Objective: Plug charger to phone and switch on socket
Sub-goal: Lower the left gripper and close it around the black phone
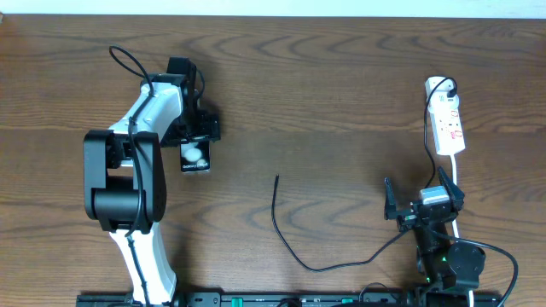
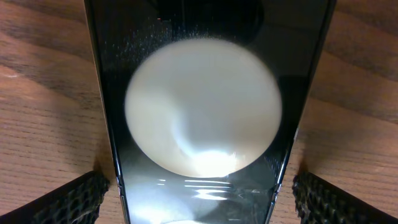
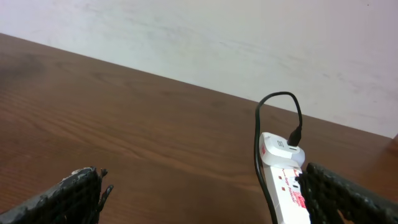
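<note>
The phone [image 1: 195,156] lies flat on the table at the left, a white circle on its black face. My left gripper [image 1: 194,136] is open and straddles it. In the left wrist view the phone [image 2: 199,106] fills the frame, and the fingers of the left gripper [image 2: 199,199] stand apart from its two long edges. The socket [image 1: 446,124] lies at the far right. The charger runs from the socket's top end [image 1: 449,86] down past my right gripper [image 1: 424,205], which is open and empty. The cable's free tip [image 1: 277,177] rests mid-table.
In the right wrist view the socket [image 3: 287,183] lies just inside the right finger of the right gripper [image 3: 205,199], with the black cable [image 3: 257,155] along its left side. A white wall borders the table's far edge. The white socket cord [image 1: 456,175] runs toward the right arm's base.
</note>
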`<state>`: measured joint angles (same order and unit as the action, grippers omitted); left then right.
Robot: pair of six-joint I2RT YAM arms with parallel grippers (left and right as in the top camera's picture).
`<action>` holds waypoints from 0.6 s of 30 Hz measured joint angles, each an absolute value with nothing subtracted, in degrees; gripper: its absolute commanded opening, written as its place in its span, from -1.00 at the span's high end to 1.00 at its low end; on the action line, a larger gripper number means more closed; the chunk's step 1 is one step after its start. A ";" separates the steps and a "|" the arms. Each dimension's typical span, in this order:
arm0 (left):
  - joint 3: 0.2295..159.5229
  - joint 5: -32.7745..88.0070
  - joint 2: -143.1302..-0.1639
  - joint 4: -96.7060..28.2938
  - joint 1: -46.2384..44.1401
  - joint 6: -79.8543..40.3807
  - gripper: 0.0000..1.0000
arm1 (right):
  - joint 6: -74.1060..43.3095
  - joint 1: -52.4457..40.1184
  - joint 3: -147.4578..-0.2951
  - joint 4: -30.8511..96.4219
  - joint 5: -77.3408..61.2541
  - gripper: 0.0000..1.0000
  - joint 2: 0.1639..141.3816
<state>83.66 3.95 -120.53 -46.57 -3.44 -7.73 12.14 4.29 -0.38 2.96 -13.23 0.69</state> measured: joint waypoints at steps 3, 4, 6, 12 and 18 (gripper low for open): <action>83.64 3.95 -120.53 -46.54 -3.44 -7.73 -0.95 | 12.14 4.29 -0.38 2.96 -13.21 -0.99 0.69; 83.64 3.95 -120.53 -46.52 -3.44 -7.73 -0.95 | 12.14 4.29 -0.38 2.96 -13.21 -0.99 0.69; 83.64 3.95 -120.53 -46.52 -3.44 -7.73 -0.95 | 12.14 4.29 -0.38 2.96 -13.21 -0.99 0.69; 83.64 3.95 -120.53 -46.50 -3.44 -7.73 -0.93 | 12.14 4.29 -0.38 2.96 -13.21 -0.99 0.69; 83.64 3.92 -120.53 -46.28 -3.42 -7.81 -0.72 | 12.14 4.29 -0.38 2.96 -13.23 -0.99 0.69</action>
<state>83.64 3.92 -120.53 -46.28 -3.42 -7.81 12.14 4.29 -0.38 2.96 -13.23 0.69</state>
